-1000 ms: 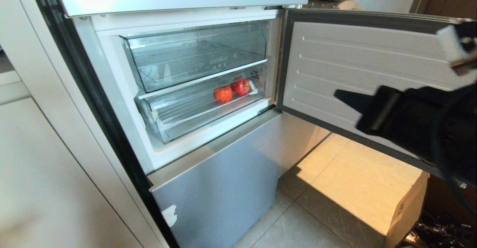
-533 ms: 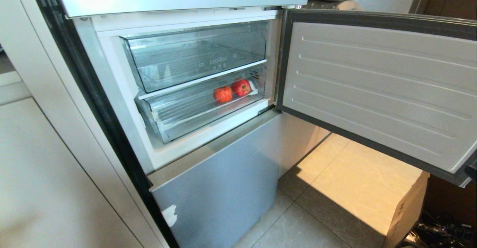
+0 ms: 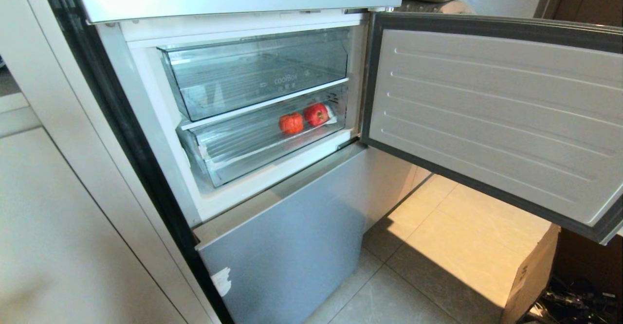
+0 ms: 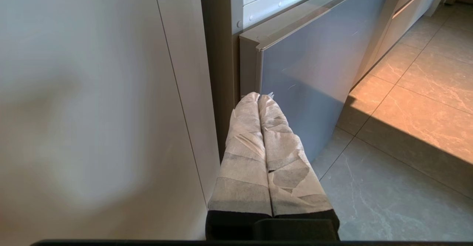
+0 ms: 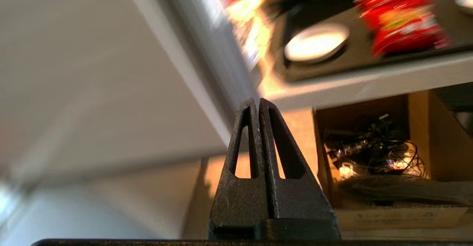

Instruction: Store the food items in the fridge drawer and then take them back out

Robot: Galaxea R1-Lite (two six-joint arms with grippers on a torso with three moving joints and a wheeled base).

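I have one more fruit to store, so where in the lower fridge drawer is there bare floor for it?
The fridge drawer is bare across its left and middle ribbed floor, from the left wall to the orange-red item. The right end is crowded: that item and a red one sit close together by the right wall. The clear bin above looks bare throughout.

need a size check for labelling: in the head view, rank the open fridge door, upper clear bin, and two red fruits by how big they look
1. White ribbed open fridge door
2. Upper clear plastic bin
3. Two roundish red fruits: alike, unranked.
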